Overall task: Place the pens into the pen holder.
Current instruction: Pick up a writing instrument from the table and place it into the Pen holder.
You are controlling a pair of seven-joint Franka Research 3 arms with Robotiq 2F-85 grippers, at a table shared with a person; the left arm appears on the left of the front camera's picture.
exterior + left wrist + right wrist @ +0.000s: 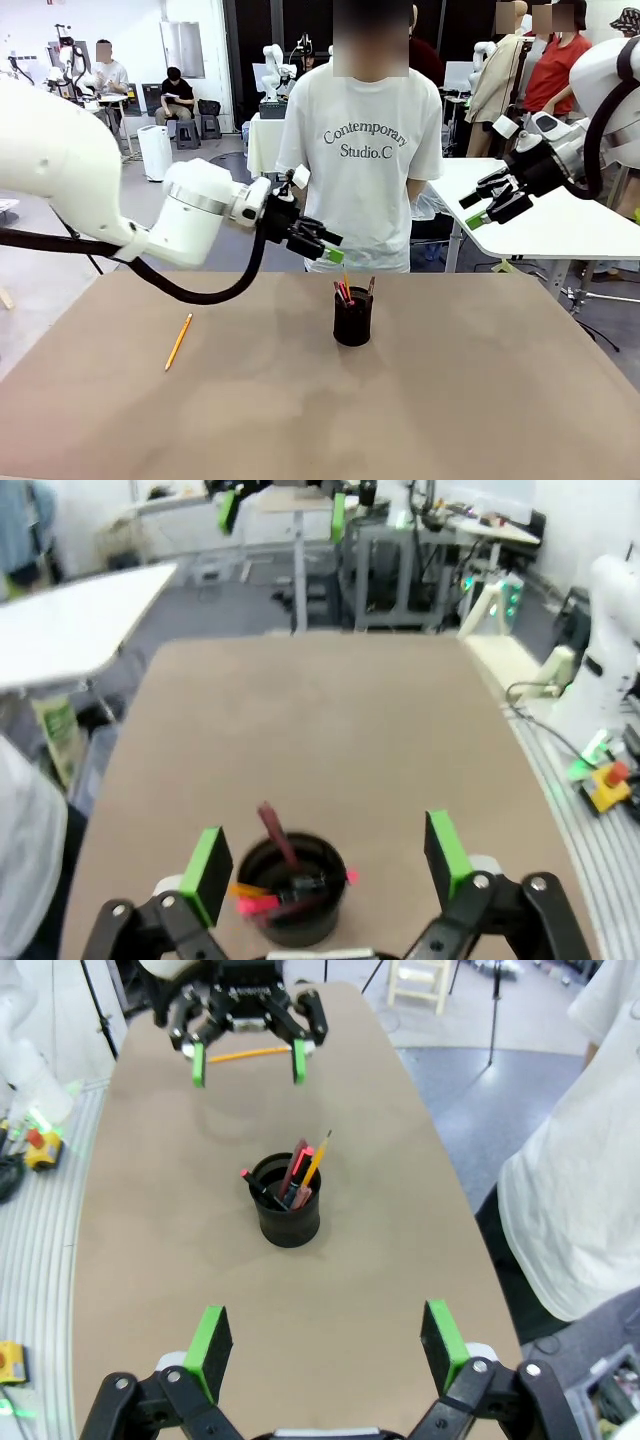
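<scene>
The black mesh pen holder [352, 318] stands upright at the table's middle with several pens [343, 292] in it, red, pink and orange among them. One yellow-orange pen [178, 341] lies flat on the table at the left. My left gripper [325, 245] hovers open just above and left of the holder; the left wrist view has the holder [292, 885] below and between its green pads [208, 870]. High at the right, my right gripper [490, 205] is open and holds nothing. The right wrist view looks down on the holder [288, 1205], the left gripper [247, 1060] and the loose pen [245, 1055].
A person in a white T-shirt [365, 150] stands at the far edge, right behind the holder, hands out of view. A white table [540, 215] stands to the right behind my right gripper. Bare brown tabletop [450, 400] surrounds the holder.
</scene>
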